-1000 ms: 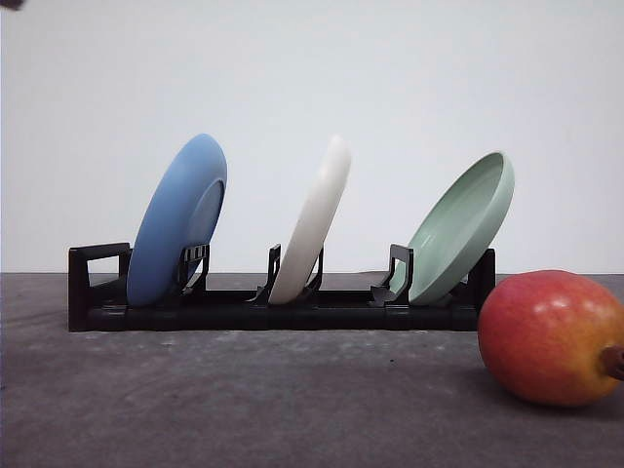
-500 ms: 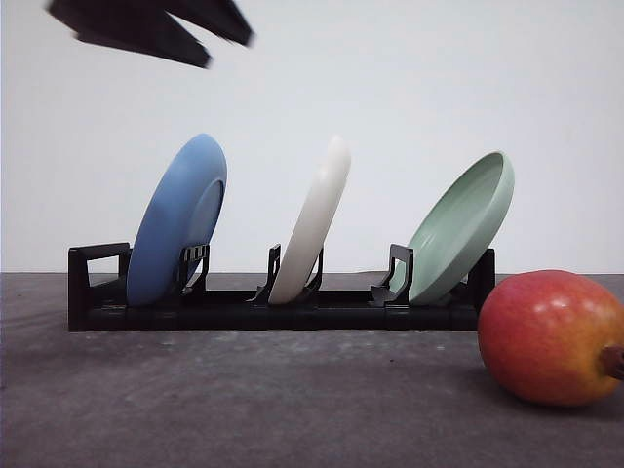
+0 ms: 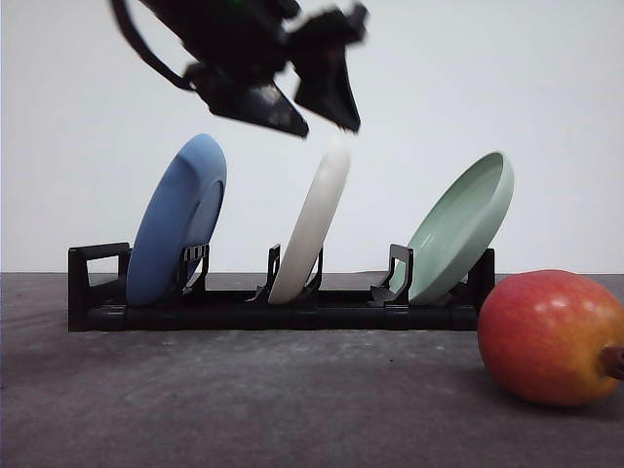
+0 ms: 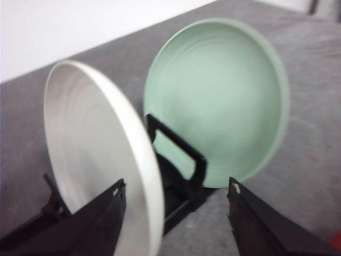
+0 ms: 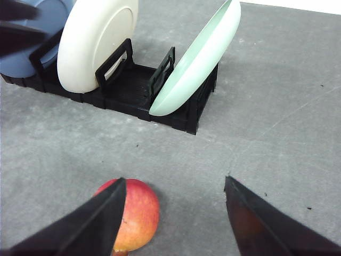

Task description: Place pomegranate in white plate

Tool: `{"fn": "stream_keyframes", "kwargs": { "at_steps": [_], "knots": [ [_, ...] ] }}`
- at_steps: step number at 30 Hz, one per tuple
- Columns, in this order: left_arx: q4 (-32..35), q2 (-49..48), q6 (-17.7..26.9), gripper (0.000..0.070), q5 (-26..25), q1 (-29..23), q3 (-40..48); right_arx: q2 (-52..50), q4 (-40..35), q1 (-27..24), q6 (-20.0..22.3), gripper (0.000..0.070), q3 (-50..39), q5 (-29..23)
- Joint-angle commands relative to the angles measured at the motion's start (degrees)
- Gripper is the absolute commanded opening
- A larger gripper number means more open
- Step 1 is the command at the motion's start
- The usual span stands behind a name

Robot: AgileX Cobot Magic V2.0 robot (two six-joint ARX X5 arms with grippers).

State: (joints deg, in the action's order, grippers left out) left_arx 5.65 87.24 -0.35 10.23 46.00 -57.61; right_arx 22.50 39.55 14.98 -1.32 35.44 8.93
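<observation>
While the white plate [image 3: 314,219] sits racked and the pomegranate [image 3: 551,336] lies untouched — nothing done — left gripper [image 3: 322,125] hangs spread above the plate.

We identify a staged laboratory test bench: a plain white backdrop [image 3: 546,88], a bare grey matte tabletop [image 3: 244,400], and one black plate rack [image 3: 283,310] arranged as a prop, with no household furnishings around.
</observation>
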Motion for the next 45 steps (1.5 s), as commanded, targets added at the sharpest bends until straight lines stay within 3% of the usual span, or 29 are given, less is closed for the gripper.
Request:
{"fn": "stream_keyframes", "kwargs": {
  "at_steps": [1,7,14,15,19,22,34,45],
  "knots": [
    [-1.18,3.07,-2.65,0.0364,1.37,0.50,-3.46,0.22,-0.74,0.22,-0.15,0.0377,0.94,0.07],
    [-5.60,9.88,-3.20,0.0357,3.92,0.13,-10.70,0.22,-0.72,0.22,-0.15,0.0377,0.94,0.07],
    [-6.25,11.58,-3.69,0.0339,5.42,0.09,-12.33,0.22,-0.72,0.22,-0.17,0.0377,0.94,0.07],
    [-6.25,11.58,-4.05,0.0316,5.41,0.09,-12.33,0.22,-0.72,0.22,-0.17,0.0377,0.94,0.06],
    [-6.25,11.56,-5.90,0.0097,5.36,0.09,-12.37,0.22,-0.72,0.22,-0.17,0.0377,0.94,0.07],
    [-6.25,11.56,-7.02,0.0013,5.16,0.11,-12.37,0.22,-0.72,0.22,-0.17,0.0377,0.94,0.07],
    [-6.23,9.27,-13.39,0.0011,4.26,0.07,-12.37,0.22,-0.72,0.22,-0.15,0.0377,0.94,0.07],
    [-6.06,1.31,-17.19,0.0010,-4.73,-0.29,-12.37,0.22,-0.72,0.22,-0.16,0.0377,0.94,0.04]
  ]
}}
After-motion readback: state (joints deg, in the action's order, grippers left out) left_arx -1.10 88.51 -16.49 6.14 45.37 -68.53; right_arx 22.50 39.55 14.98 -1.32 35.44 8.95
